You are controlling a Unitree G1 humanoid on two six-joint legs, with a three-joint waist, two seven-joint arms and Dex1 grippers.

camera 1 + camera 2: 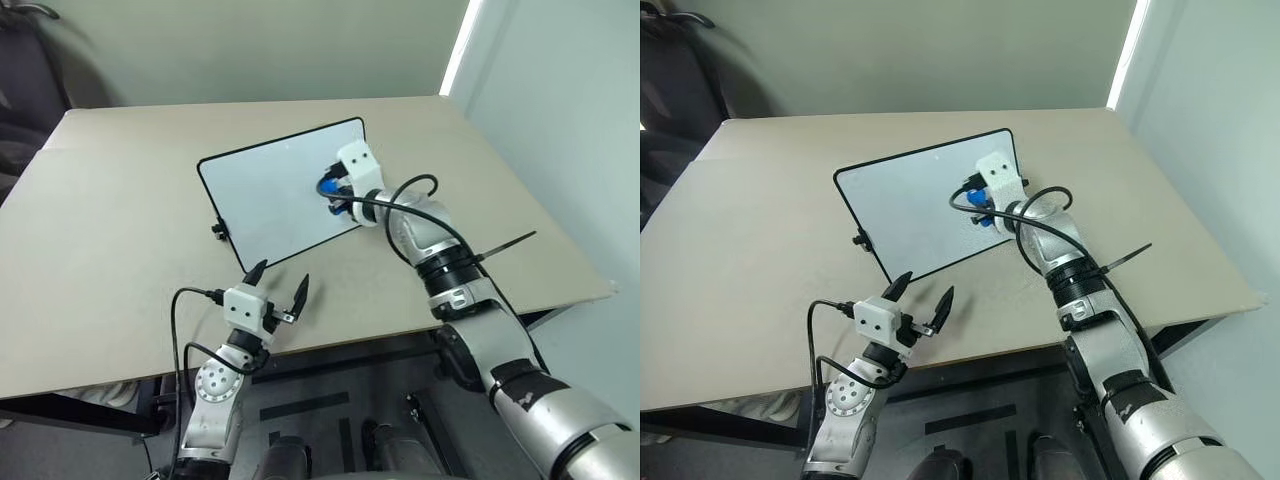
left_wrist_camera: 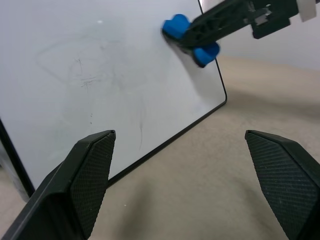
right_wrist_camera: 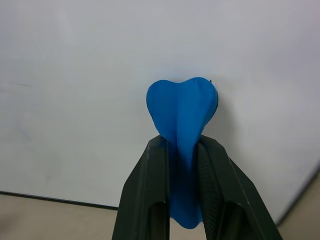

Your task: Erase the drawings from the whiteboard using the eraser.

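1. Left eye view: Your right claw [image 1: 333,192] is clamped on the eraser [image 1: 329,186] and holds it against the right-hand part of the whiteboard [image 1: 270,195], which stands tilted on the tabletop [image 1: 110,210]. Your left claw [image 1: 278,283] hangs near the tabletop's front edge, just short of the board's lower corner, fingers spread wide with nothing between them.

2. Right eye view: Same arrangement. No red drawings can be made out on the board surface from here.

3. Left wrist view: Only faint grey smears and thin ghost lines show mid-board; no clear red marks. The eraser is seen at the board's far side, pinched between the right claw's fingers, its blue body bulging either side of them.

4. Right wrist view: The eraser squeezes in visibly at the waist where the fingers bite, so judge it soft, light and compressible. Its flared end meets the white surface.

5. Handling judgement: Keep your hold at the eraser's middle; a soft block may fold or twist under hard sideways strokes. The board looks thin and propped, so it may slide or tip under pressure. Your idle left claw could steady its lower edge.
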